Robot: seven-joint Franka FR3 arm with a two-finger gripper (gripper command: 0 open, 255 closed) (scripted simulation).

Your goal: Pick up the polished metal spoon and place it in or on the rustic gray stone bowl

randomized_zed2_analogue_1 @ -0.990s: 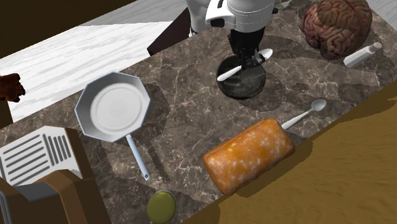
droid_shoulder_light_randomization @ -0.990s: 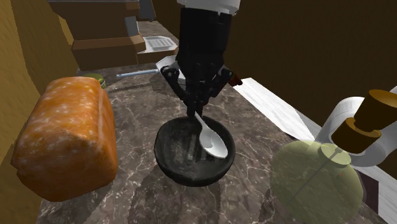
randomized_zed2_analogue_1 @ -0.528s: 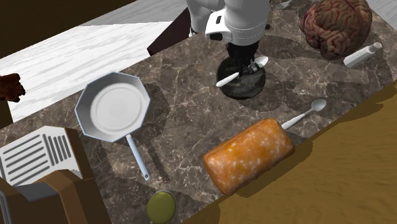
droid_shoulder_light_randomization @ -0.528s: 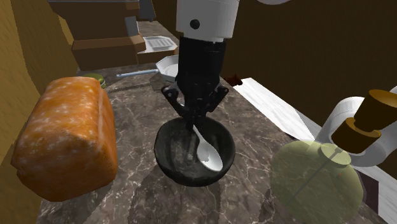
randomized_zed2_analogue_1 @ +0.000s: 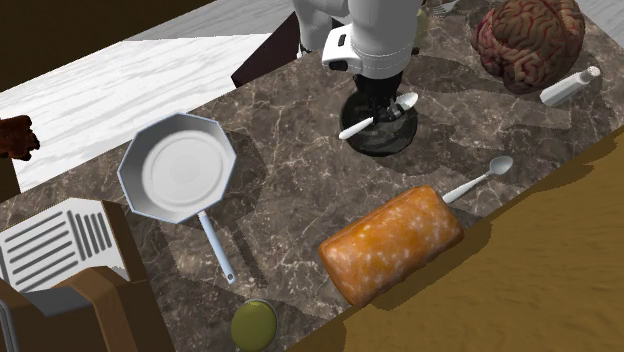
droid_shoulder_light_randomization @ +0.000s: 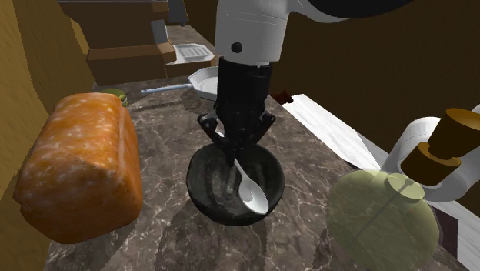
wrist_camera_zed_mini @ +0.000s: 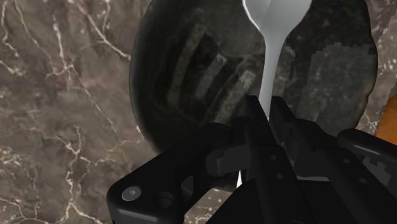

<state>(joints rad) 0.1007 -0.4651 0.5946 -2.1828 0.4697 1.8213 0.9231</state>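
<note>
A dark stone bowl point(droid_shoulder_light_randomization: 206, 185) point(randomized_zed2_analogue_1: 383, 142) point(wrist_camera_zed_mini: 172, 76) sits on the marble counter. My black gripper point(droid_shoulder_light_randomization: 234, 154) point(randomized_zed2_analogue_1: 380, 108) point(wrist_camera_zed_mini: 264, 118) hangs just above the bowl's middle, shut on the handle of a pale glossy spoon point(droid_shoulder_light_randomization: 252, 192) point(randomized_zed2_analogue_1: 402, 103) point(wrist_camera_zed_mini: 272, 38). The spoon slants down with its head low inside the bowl near the rim. In the wrist view the handle runs out between the fingers over the bowl's dark inside.
A large orange bread loaf point(droid_shoulder_light_randomization: 77, 165) point(randomized_zed2_analogue_1: 392, 243) lies beside the bowl. A second spoon point(randomized_zed2_analogue_1: 480, 179), a grey pan point(randomized_zed2_analogue_1: 178, 168), a brain-like lump point(randomized_zed2_analogue_1: 528, 42), a white shaker point(randomized_zed2_analogue_1: 570, 85) and a round green thing point(droid_shoulder_light_randomization: 381, 219) share the counter. A white dish rack point(randomized_zed2_analogue_1: 55, 245) stands off it.
The gripper has sunk toward the bowl with the spoon, and the spoon's head has gone from above the rim down into the bowl.
</note>
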